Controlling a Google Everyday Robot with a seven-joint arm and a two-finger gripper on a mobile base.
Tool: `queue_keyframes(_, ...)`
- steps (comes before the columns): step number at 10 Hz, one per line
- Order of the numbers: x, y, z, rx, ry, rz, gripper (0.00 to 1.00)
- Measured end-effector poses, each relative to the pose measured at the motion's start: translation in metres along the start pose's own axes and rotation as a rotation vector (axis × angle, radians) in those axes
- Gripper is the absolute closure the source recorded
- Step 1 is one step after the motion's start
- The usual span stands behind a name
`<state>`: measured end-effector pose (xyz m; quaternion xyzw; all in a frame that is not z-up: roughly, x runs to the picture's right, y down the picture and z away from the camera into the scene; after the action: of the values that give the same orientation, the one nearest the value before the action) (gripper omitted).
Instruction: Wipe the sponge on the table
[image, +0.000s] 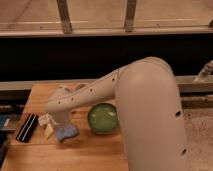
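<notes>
The light-blue sponge (66, 132) lies on the wooden table (90, 155) left of the green bowl. My white arm reaches across from the right, and its gripper (60, 121) hangs right over the sponge, at or touching its top edge. The arm's end hides the gripping parts.
A green bowl (103, 118) sits just right of the sponge. A small pale yellow-white block (48, 129) and a white piece (43, 119) lie left of it, then a black bar (27, 127) near the table's left edge. A grey metal rail (30, 86) runs behind.
</notes>
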<state>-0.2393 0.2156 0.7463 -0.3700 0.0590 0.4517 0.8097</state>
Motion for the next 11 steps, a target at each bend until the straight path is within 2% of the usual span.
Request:
queue_keyframes(7,-0.001,-0.001,0.000,0.005,0.001,-0.003,0.20)
queue_keyframes(8,-0.003,-0.001,-0.002,0.020,0.001,-0.013,0.20)
queue_keyframes(10,-0.017,-0.001,-0.017,0.102,0.000,-0.053,0.20)
queue_keyframes(11,-0.018,-0.010,-0.025,0.123,0.005,-0.044,0.20)
